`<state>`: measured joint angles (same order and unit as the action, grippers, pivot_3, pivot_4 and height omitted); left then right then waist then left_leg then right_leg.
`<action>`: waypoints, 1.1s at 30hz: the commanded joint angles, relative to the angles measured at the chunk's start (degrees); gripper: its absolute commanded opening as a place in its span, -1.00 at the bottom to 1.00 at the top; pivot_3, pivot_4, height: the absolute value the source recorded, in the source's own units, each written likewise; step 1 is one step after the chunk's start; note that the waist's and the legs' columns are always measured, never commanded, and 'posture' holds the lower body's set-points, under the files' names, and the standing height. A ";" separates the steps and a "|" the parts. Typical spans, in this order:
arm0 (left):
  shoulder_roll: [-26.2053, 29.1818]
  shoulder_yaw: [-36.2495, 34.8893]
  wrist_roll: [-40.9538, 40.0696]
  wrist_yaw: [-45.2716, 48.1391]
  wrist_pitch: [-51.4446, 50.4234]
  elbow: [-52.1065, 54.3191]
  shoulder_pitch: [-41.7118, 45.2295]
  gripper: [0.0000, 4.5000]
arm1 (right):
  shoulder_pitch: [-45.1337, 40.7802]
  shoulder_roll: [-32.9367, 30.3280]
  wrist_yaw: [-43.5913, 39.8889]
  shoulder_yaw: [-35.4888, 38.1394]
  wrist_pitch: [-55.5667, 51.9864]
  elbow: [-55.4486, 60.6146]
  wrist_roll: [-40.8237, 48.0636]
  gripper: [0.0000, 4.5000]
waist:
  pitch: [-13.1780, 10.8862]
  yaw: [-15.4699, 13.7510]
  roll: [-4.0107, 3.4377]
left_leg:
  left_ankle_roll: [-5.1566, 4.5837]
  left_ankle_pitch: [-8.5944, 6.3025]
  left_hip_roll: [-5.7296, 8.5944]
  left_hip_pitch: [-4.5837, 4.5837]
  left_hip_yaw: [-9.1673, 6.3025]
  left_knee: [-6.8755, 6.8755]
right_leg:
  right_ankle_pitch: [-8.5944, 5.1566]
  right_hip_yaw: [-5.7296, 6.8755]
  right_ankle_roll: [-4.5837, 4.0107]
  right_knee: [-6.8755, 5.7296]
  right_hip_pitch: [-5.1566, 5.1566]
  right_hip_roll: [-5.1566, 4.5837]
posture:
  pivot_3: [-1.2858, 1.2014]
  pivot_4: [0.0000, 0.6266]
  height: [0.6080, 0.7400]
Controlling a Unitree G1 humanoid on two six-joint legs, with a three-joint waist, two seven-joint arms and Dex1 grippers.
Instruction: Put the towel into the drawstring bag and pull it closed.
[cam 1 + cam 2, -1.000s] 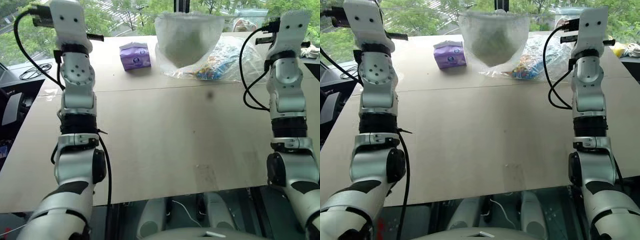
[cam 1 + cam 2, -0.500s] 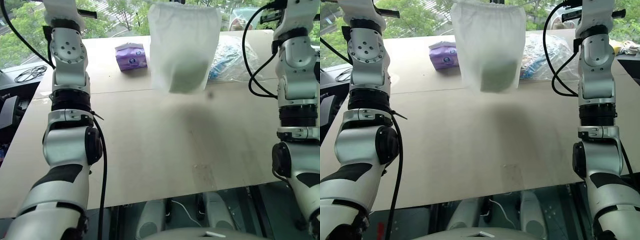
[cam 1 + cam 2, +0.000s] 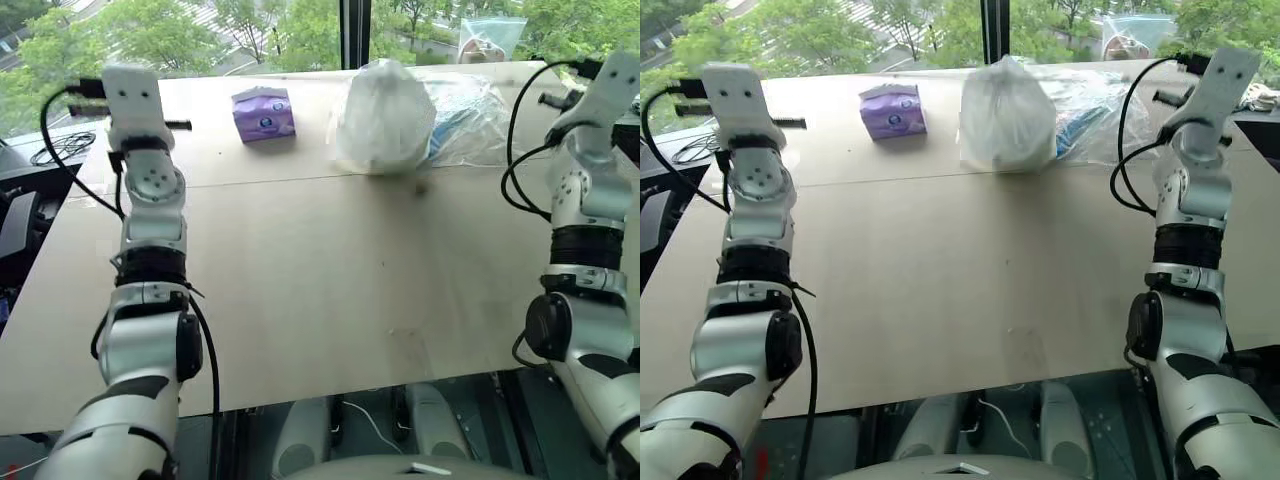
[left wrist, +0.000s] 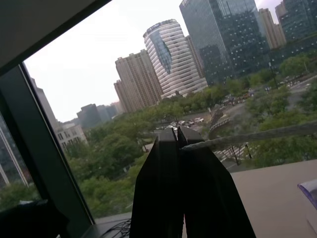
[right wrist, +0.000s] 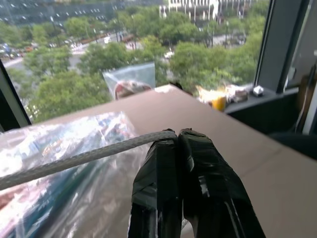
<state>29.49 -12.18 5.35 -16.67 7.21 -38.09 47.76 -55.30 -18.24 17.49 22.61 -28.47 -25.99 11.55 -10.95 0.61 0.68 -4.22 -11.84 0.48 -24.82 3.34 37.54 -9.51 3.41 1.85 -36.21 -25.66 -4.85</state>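
The white drawstring bag (image 3: 383, 118) rests on the far middle of the table (image 3: 320, 270), bulging, its mouth gathered to a point on top. The towel is hidden inside it. My left gripper (image 4: 177, 136) is shut on a white cord (image 4: 257, 135) that runs taut off to one side. My right gripper (image 5: 177, 135) is shut on the other cord (image 5: 74, 161), also stretched tight. Both arms are held out wide, one on each side of the bag.
A purple tissue pack (image 3: 264, 113) lies to the left of the bag. A large clear plastic bag of colourful items (image 3: 470, 100) lies right behind it. Another small clear bag (image 3: 490, 38) stands at the far edge. Black cables (image 3: 62, 146) lie off the table's left.
Both arms have come down and spread outward. The bag, hanging in the air before, has dropped onto the table, and its wide mouth has drawn into a tight gather.
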 commanded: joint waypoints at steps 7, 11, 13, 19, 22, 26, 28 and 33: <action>-0.37 -13.09 -10.71 -5.75 -9.73 10.96 -9.59 -0.99 | 2.73 -3.46 9.22 10.68 -8.61 3.26 7.92 -1.00 | 0.00 0.19 0.00 | -0.23 -0.14 -0.01 0.12 0.03 0.03 | 0.01 -0.05 0.01 -0.17 0.00 -0.01 | 0.03 -0.52 1.00; -1.83 -7.74 -16.35 8.50 -7.64 14.60 -7.54 -0.99 | 1.65 -4.10 -6.48 3.88 -13.33 6.63 14.01 -1.00 | 0.00 -0.05 0.00 | -0.28 -0.15 -0.01 0.06 0.03 0.32 | 0.02 -0.02 -0.01 -0.32 0.01 0.22 | 0.03 -0.52 1.00; -2.43 -3.40 -18.17 17.38 -8.59 17.64 -6.38 -0.99 | 2.18 -4.54 -14.92 -1.11 -17.07 12.34 16.90 -1.00 | 0.00 0.09 0.00 | -0.30 -0.16 -0.01 0.00 0.04 0.49 | 0.02 -0.04 -0.01 -0.33 0.02 0.24 | 0.03 -0.52 1.00; -0.25 9.05 -19.98 41.72 -14.90 28.05 -9.19 -1.00 | 9.79 -11.47 -38.76 -12.02 -18.62 22.78 19.76 -0.38 | 0.03 0.06 0.04 | -0.48 -0.27 -0.08 -0.01 0.08 0.72 | 0.02 -0.07 0.00 -0.33 0.11 0.30 | 0.03 -0.52 1.00; 4.34 12.03 -20.04 49.87 -17.32 34.31 -15.49 -0.75 | 18.06 -16.17 -48.20 -14.95 -15.15 24.95 18.66 0.23 | 0.03 0.19 0.04 | -0.62 -0.37 -0.09 0.00 0.17 0.69 | 0.01 -0.16 0.00 -0.24 0.10 0.30 | 0.03 -0.52 1.00; 9.73 10.82 -20.65 56.00 -19.64 38.06 -24.37 -0.02 | 29.91 -24.89 -58.42 -20.68 -4.59 25.73 10.88 1.00 | 0.02 0.18 0.04 | -0.67 -0.42 -0.19 -0.05 0.29 0.67 | 0.00 -0.26 0.02 -0.13 0.01 0.34 | 0.03 -0.52 1.00; 11.32 8.19 -24.10 58.20 -23.66 39.59 -28.83 0.45 | 35.11 -28.30 -64.09 -21.75 4.53 24.91 7.77 1.00 | 0.00 0.17 0.01 | -0.67 -0.44 -0.23 -0.04 0.28 0.66 | -0.19 -0.24 0.08 -0.06 0.02 0.33 | 0.03 -0.52 1.00; 12.46 7.73 -23.23 61.81 -23.17 37.99 -35.84 0.66 | 38.13 -26.29 -71.18 -18.62 19.36 16.48 8.13 1.00 | 0.00 0.12 0.01 | -0.42 -0.58 -0.54 0.02 0.36 0.81 | -0.25 -0.08 -0.01 0.10 0.07 0.17 | 0.03 -0.52 1.00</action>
<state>41.40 -3.96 -18.15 44.16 -17.01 -1.28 12.58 -16.61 -45.69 -51.51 1.03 -14.98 -8.01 18.33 -10.95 0.73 0.70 -4.63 -12.43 -0.18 -24.81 3.74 38.35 -9.75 3.46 1.83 -36.00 -25.59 -4.68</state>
